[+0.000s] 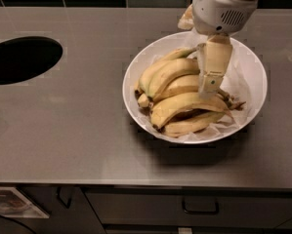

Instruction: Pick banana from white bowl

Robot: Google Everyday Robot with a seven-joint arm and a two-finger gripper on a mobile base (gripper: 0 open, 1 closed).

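The white bowl (255, 77) stands on the counter right of centre, lined with crinkled white paper and holding several bananas. A plump yellow banana with a greenish tinge (167, 72) lies at the top left of the pile. Longer yellow bananas (184, 104) lie below it. My gripper (209, 89) hangs straight down from the white wrist above the bowl. Its tip is at the right ends of the bananas, well above them. It hides part of the pile behind it.
The grey metal counter (87, 130) has a dark round hole (21, 60) at the left. Dark tiles run along the back wall. Drawers with handles (200, 209) sit below the counter's front edge.
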